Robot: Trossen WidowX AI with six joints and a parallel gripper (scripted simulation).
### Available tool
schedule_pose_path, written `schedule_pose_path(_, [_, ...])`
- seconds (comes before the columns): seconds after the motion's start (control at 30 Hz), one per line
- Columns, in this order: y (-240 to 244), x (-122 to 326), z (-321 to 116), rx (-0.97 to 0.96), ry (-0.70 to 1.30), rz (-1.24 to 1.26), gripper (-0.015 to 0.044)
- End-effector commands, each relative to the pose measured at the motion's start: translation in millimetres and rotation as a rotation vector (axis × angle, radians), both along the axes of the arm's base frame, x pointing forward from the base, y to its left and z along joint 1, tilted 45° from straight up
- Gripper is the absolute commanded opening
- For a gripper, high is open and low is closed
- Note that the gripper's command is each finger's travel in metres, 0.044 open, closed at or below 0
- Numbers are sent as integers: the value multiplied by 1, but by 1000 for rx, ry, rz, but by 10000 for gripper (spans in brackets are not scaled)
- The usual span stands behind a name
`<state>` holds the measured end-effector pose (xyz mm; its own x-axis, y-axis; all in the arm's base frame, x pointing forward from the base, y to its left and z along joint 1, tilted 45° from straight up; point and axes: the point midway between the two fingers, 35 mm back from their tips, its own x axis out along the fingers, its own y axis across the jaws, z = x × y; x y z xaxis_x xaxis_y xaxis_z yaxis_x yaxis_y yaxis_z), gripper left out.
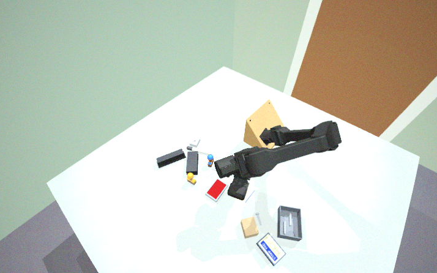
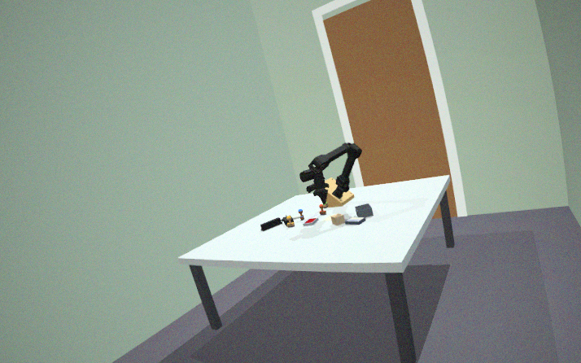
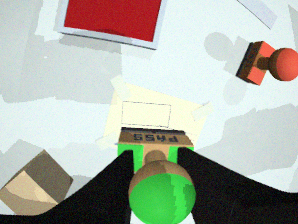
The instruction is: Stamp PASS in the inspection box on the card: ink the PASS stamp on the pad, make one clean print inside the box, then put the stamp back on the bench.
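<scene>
My gripper is shut on the PASS stamp, which has a green knob and a wooden block with PASS on its side. In the wrist view the stamp hangs over the lower part of the cream card, just below the inspection box. The visible inside of the box shows no print. The stamp's face and its height above the card cannot be seen. Tape holds the card's corners. The red ink pad lies open beyond the card.
A red-knobbed stamp stands right of the card in the wrist view. A wooden block is at its lower left. Blue and yellow stamps, black blocks, a grey tray and a labelled lid stand around.
</scene>
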<state>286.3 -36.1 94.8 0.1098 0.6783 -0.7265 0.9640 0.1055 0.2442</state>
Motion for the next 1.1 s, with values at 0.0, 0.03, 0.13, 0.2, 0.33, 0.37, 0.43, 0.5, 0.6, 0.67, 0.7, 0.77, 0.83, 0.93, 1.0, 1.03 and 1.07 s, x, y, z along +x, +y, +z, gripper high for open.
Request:
schedule_pose_path(0.0, [3, 0, -2, 6, 9, -10, 0])
schedule_pose_path(0.03, [4, 0, -2, 6, 9, -10, 0])
schedule_pose_path(0.13, [5, 0, -4, 6, 9, -10, 0])
schedule_pose_path(0.2, [6, 1, -5, 6, 9, -10, 0])
schedule_pose_path(0.33, [7, 1, -7, 5, 9, -11, 0])
schedule_pose_path(0.37, [8, 1, -7, 5, 9, -11, 0])
schedule_pose_path(0.43, [9, 1, -8, 5, 8, -11, 0])
schedule_pose_path(0.5, [10, 2, -9, 5, 8, -11, 0])
schedule_pose_path(0.6, [11, 2, -10, 5, 8, -11, 0])
schedule_pose_path(0.67, [12, 2, -11, 5, 8, -11, 0])
schedule_pose_path(0.7, [12, 2, -12, 5, 8, -11, 0])
schedule_pose_path(0.77, [13, 3, -13, 5, 8, -11, 0])
schedule_pose_path(0.83, [14, 3, -14, 5, 8, -12, 0])
schedule_pose_path(0.93, [15, 3, -15, 5, 8, -12, 0])
schedule_pose_path(1.0, [16, 3, -16, 5, 7, -12, 0])
schedule_pose_path(1.03, [17, 3, -17, 5, 7, -12, 0])
schedule_pose_path(1.07, [17, 4, -17, 4, 7, -12, 0])
